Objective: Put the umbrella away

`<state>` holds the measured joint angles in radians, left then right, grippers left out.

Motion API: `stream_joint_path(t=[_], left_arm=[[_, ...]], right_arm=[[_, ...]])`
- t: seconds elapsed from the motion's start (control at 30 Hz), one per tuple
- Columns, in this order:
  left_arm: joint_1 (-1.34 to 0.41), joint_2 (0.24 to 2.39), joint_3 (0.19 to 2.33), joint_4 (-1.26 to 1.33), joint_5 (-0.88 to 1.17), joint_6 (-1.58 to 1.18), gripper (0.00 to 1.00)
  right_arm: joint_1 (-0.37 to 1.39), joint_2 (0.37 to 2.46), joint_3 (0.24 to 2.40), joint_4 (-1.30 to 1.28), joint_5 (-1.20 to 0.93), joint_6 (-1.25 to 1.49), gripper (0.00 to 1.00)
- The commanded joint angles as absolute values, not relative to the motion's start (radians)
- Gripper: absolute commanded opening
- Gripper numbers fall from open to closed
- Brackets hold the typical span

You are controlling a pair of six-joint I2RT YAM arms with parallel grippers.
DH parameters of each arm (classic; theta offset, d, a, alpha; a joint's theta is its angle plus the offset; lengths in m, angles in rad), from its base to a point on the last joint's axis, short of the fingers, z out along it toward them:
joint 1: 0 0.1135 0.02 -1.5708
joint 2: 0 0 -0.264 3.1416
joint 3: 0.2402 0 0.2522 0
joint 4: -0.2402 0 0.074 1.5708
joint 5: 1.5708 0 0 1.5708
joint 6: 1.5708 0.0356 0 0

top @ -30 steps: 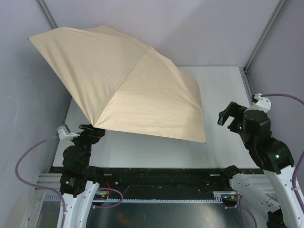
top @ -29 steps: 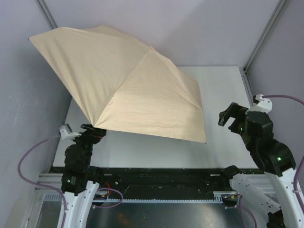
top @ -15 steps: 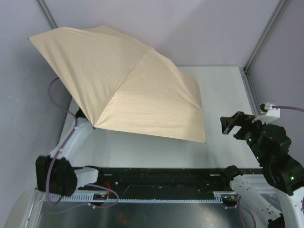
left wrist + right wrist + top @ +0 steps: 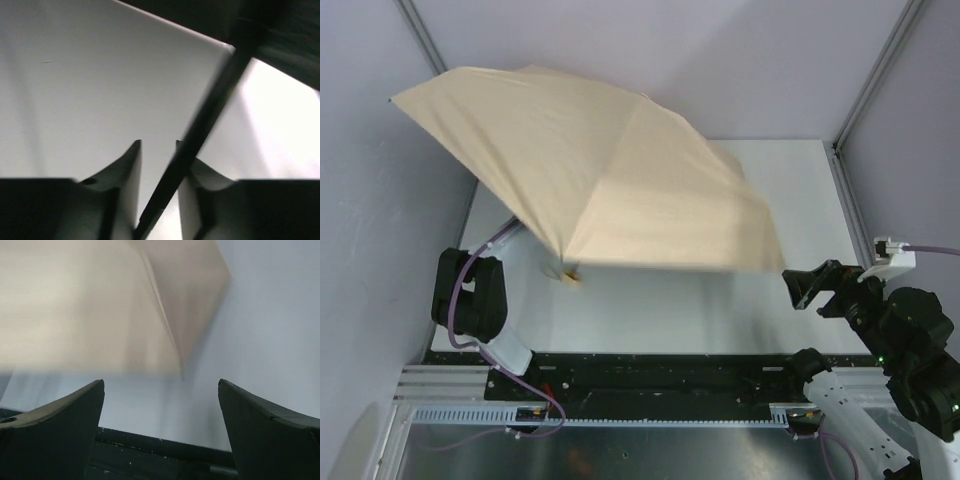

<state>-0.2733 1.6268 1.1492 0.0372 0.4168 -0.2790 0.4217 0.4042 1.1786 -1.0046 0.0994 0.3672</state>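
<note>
1. The umbrella (image 4: 600, 170) stands open and tilted above the left and centre of the white surface (image 4: 790, 190), its beige canopy spreading from the left wall towards the middle, its near edge blurred.
2. The left arm (image 4: 470, 300) reaches up from the surface's near-left corner and disappears beneath the canopy; from above, its gripper is hidden.
3. Seen from the left wrist, the left gripper (image 4: 158, 145) has its two fingers drawn close, with only a narrow gap between them. The umbrella's thin black shaft (image 4: 215, 95) runs slantwise through that gap and lies against the right-hand finger (image 4: 192, 185). The gripper is closing around the shaft.
4. The right gripper (image 4: 807, 285) hovers over the near-right part of the surface, just off the canopy's right corner and apart from it.
5. The right wrist view shows the right gripper (image 4: 160, 385) spread wide, with nothing between its fingers, facing the blurred beige fabric (image 4: 100, 305) ahead.
</note>
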Motion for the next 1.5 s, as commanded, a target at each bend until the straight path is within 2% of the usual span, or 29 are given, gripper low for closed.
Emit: stream_joint_path(t=[0.0, 0.03, 0.1, 0.23, 0.4, 0.5, 0.57, 0.77, 0.87, 1.2, 1.33, 1.47], left_arm=[[-0.287, 1.590, 1.232, 0.071, 0.475, -0.447, 0.18], [-0.288, 1.573, 1.240, 0.072, 0.483, -0.503, 0.11], [-0.295, 1.532, 1.259, 0.072, 0.491, -0.612, 0.03], [-0.321, 1.467, 1.309, 0.071, 0.522, -0.739, 0.00], [-0.375, 1.401, 1.309, 0.069, 0.528, -0.806, 0.00], [-0.418, 1.373, 1.293, 0.069, 0.514, -0.833, 0.00], [-0.443, 1.362, 1.281, 0.069, 0.513, -0.843, 0.00], [-0.499, 1.321, 1.222, 0.071, 0.518, -0.861, 0.00], [-0.519, 1.297, 1.204, 0.076, 0.536, -0.836, 0.00], [-0.605, 1.260, 1.134, 0.141, 0.593, -0.765, 0.00], [-0.649, 1.269, 1.121, 0.178, 0.610, -0.775, 0.00], [-0.686, 1.281, 1.121, 0.196, 0.613, -0.778, 0.00]], right_arm=[[0.424, 0.418, 1.275, -1.231, 0.382, 0.515, 0.98], [0.426, 0.428, 1.295, -1.277, 0.432, 0.547, 0.98], [0.430, 0.443, 1.329, -1.334, 0.487, 0.587, 0.97], [0.458, 0.488, 1.348, -1.330, 0.422, 0.541, 0.97], [0.468, 0.577, 1.187, -1.040, -0.056, 0.366, 0.94], [0.484, 0.674, 1.076, -0.777, -0.324, 0.423, 0.90], [0.532, 0.733, 1.018, -0.564, -0.394, 0.507, 0.89], [0.800, 0.951, 0.975, -0.166, -0.267, 0.619, 0.87], [0.832, 1.032, 0.974, -0.098, -0.241, 0.678, 0.84], [0.505, 0.969, 0.976, 0.114, -0.340, 0.944, 0.83], [0.468, 1.052, 1.000, 0.270, -0.414, 1.078, 0.81], [0.468, 1.114, 1.034, 0.351, -0.370, 1.145, 0.78]])
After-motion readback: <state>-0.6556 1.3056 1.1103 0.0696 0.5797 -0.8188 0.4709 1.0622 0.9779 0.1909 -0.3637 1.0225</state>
